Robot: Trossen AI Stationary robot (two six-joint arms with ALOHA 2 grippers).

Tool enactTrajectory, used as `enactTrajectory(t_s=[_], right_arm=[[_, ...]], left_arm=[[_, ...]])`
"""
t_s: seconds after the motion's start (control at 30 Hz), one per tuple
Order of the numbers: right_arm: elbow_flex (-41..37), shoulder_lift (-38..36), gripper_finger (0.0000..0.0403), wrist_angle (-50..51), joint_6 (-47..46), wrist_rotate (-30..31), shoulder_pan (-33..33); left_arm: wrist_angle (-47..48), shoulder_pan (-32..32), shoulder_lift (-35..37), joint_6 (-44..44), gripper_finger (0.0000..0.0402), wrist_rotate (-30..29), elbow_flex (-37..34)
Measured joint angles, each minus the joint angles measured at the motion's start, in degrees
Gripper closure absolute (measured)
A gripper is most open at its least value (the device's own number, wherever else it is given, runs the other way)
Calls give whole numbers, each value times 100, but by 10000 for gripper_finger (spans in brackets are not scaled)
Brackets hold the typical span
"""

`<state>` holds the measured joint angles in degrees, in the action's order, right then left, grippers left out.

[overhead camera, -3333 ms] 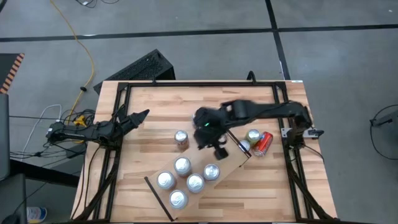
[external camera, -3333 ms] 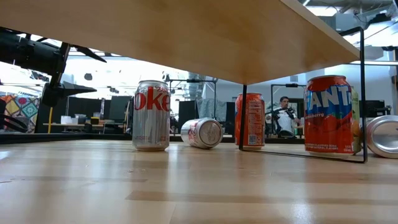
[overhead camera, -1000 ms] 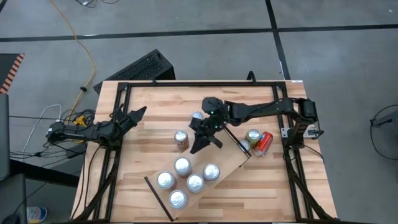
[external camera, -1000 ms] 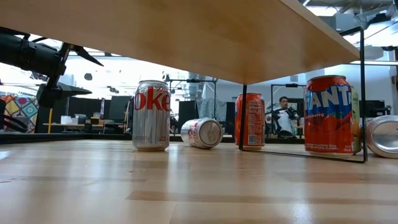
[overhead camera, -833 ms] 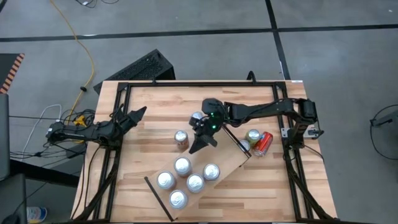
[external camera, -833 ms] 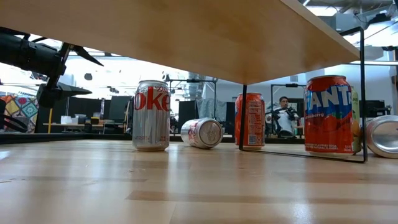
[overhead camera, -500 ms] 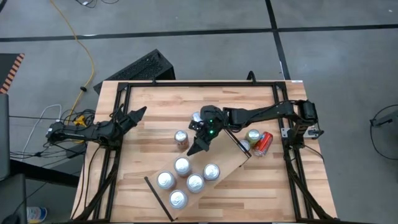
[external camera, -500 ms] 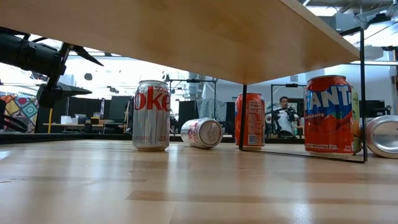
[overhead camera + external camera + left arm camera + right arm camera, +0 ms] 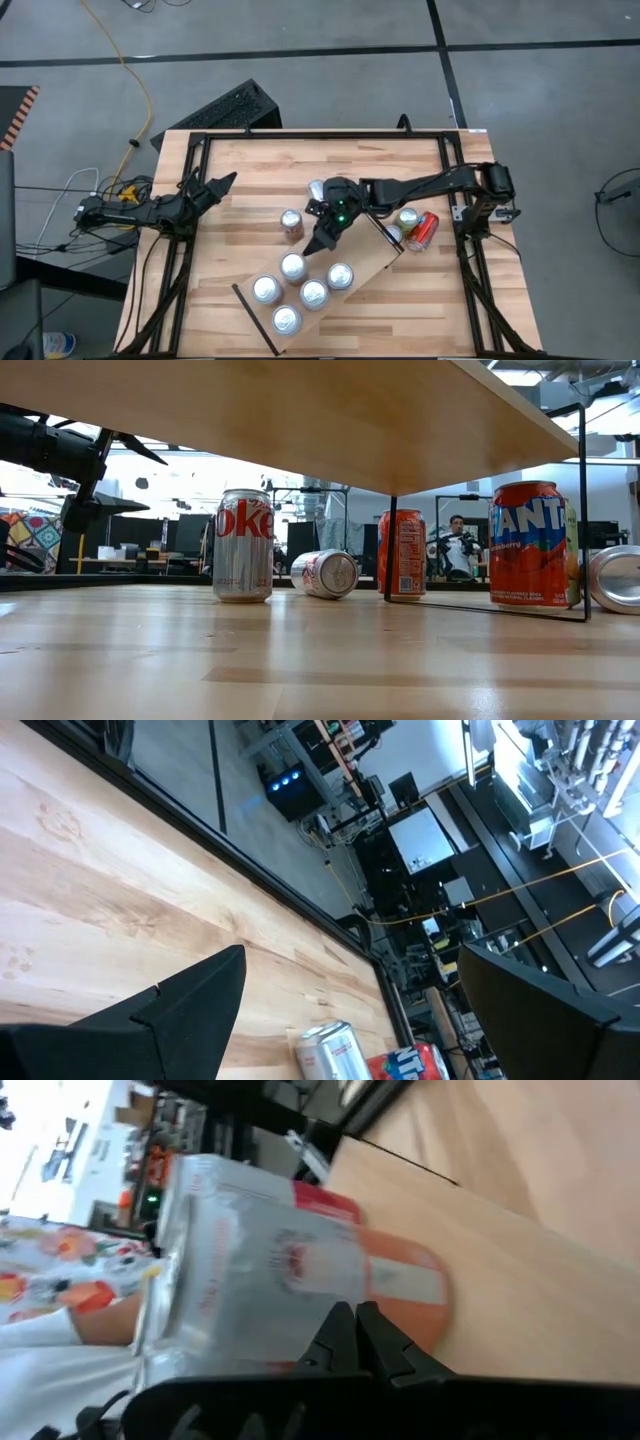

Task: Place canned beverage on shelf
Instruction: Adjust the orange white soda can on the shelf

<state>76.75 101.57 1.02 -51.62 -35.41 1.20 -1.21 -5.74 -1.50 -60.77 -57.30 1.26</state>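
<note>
In the high view the right gripper (image 9: 318, 244) is in the middle of the frame, above the table (image 9: 240, 160), with its two fingers closed together and holding nothing; the right wrist view shows the same, the dark fingertips (image 9: 352, 1332) touch each other in front of a silver and red can. The tips point toward the lower left of the high view, at the upper edge of the shelf (image 9: 362, 283), the pale wood board that lies diagonally in the lower middle of the frame. Five cans stand on the shelf, and the nearest of them (image 9: 293, 266) is just beside the fingertips. A Diet Coke can (image 9: 291, 222) stands on the table just left of the right gripper, and a silver can (image 9: 317, 188) lies on its side just above the arm. At the right end of the shelf there are two more cans (image 9: 407, 218) and a red can lying on its side (image 9: 422, 230). The left gripper (image 9: 225, 183) waits at the left edge of the table, its fingers (image 9: 190, 1005) spread apart and holding nothing. In the low view a Fanta can (image 9: 532, 543) stands at the right, under the board.
</note>
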Motion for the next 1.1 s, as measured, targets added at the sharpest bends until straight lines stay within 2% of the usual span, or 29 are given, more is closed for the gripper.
enactTrajectory(t_s=[0.2, 0.37, 1.1], right_arm=[[-2, -256, 403, 601, 141, 248, -5], [-2, -268, 403, 612, 197, 246, 18], [-2, -264, 403, 67, 149, 250, 225]], left_arm=[[0, 0, 0, 19, 51, -2, 0], [0, 0, 0, 28, 51, -2, 2], [0, 0, 0, 125, 51, -4, 0]])
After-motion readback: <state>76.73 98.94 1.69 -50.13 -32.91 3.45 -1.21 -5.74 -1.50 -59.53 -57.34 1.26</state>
